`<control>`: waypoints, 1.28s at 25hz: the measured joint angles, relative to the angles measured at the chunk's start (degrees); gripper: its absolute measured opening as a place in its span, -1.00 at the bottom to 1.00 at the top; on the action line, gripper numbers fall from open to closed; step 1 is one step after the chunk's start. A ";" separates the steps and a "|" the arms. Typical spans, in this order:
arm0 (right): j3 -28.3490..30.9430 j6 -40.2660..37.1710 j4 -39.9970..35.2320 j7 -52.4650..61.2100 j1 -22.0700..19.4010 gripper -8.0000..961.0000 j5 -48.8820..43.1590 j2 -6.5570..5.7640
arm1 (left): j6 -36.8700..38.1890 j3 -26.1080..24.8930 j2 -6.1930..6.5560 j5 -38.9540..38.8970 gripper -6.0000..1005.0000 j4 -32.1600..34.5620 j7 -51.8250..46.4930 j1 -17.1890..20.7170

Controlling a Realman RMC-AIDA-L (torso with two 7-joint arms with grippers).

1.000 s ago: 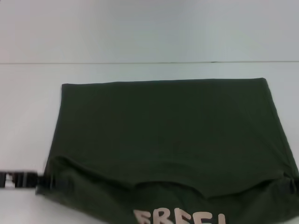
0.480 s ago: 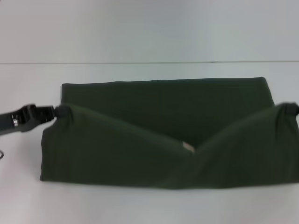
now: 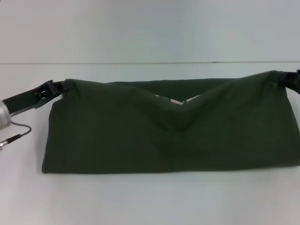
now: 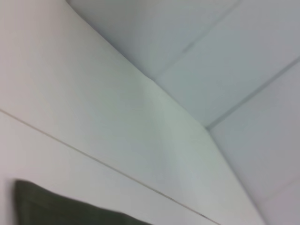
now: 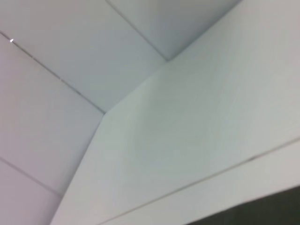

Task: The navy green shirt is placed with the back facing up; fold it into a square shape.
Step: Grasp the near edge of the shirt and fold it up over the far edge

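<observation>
Olive-green, the navy green shirt [image 3: 168, 136] lies mid-counter [image 3: 140, 201], long axis left-right; left end effector [image 3: 60, 86] pinches its far left corner, right end effector [image 3: 280, 77] its far right corner

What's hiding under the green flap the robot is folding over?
Under the folded-over flap of the navy green shirt is more of the same shirt. A small cream patch peeks out at the dip; the rest is covered. The left hand and right hand hold its corners.
</observation>
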 joint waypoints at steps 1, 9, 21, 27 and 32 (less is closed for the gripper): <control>-0.03 1.81 0.03 -1.04 0.51 -0.92 0.27 0.78 | -2.07 0.01 -0.57 -0.28 -0.93 -0.12 0.94 -0.42; -0.07 13.12 0.45 -7.22 3.21 -0.92 3.57 4.68 | -13.58 0.07 -2.83 -5.57 -0.93 -1.53 6.75 -2.33; -0.16 26.04 7.12 -18.12 6.16 -0.92 9.05 5.66 | -22.36 0.60 -4.29 -10.67 -0.93 -4.56 13.85 -3.24; -0.16 28.83 8.73 -23.06 7.09 -0.92 12.98 5.86 | -24.46 0.70 -4.73 -13.64 -0.93 -5.30 17.26 -4.02; -0.15 30.99 9.43 -25.90 7.96 -0.92 14.17 6.00 | -26.79 0.69 -5.57 -14.68 -0.93 -5.37 20.02 -5.46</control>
